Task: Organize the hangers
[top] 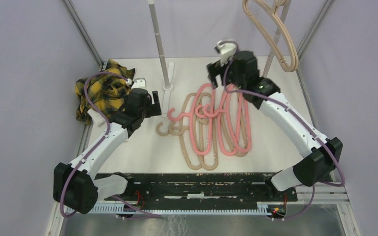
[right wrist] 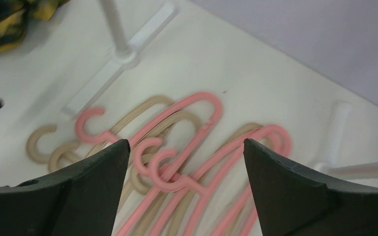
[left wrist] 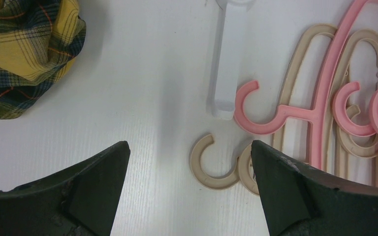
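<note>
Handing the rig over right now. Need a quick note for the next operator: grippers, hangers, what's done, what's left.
Left gripper: open, empty, low over the table just left of the pile, near two beige hooks.
Right gripper: open, empty, above the pile's far side.
Hangers: pink and beige ones lie tangled mid-table. One beige hanger hangs at far right; what holds its hook is out of frame.
Done: apparently just that one hung.
Left: the whole pile.
Plaid cloth sits far left and is not part of the job.
</note>
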You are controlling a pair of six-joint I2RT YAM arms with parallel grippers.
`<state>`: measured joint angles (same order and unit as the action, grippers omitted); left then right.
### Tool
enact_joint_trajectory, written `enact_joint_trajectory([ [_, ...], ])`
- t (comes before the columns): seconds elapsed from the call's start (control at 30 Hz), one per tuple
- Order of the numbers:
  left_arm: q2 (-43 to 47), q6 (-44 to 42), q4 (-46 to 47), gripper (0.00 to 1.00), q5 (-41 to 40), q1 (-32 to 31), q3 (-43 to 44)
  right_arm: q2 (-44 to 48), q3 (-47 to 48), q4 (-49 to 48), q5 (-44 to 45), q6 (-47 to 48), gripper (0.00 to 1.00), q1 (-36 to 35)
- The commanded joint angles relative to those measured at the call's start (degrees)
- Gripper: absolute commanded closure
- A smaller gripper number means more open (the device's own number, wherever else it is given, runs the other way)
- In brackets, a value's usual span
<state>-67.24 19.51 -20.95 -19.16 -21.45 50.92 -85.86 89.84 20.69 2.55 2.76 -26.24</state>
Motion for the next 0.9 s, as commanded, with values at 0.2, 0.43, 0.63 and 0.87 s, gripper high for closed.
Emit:
enact_joint_trajectory([
  [0.2, -0.7, -1.0, 0.1, 0.00, -0.4, 0.3, 2.4, 6.9, -25.9, 0.5, 13.2, -10.4, 0.20, -13.2],
  [0.43, -0.9, -0.5, 1.0, 0.00, 0.9, 0.3, 2.1, 9.6, -32.6, 5.8, 24.5, -14.7, 0.18, -12.5],
  [0.63, -1.0, -0.7, 0.8, 0.00, 1.4, 0.3, 2.6, 5.8, -35.7, 6.1, 19.4, -17.4, 0.20, -10.4],
  [0.87, 0.2, -0.9, 0.7, 0.00, 1.5, 0.3, 2.1, 2.5, -40.2, 0.8, 11.9, -20.3, 0.25, -4.8],
])
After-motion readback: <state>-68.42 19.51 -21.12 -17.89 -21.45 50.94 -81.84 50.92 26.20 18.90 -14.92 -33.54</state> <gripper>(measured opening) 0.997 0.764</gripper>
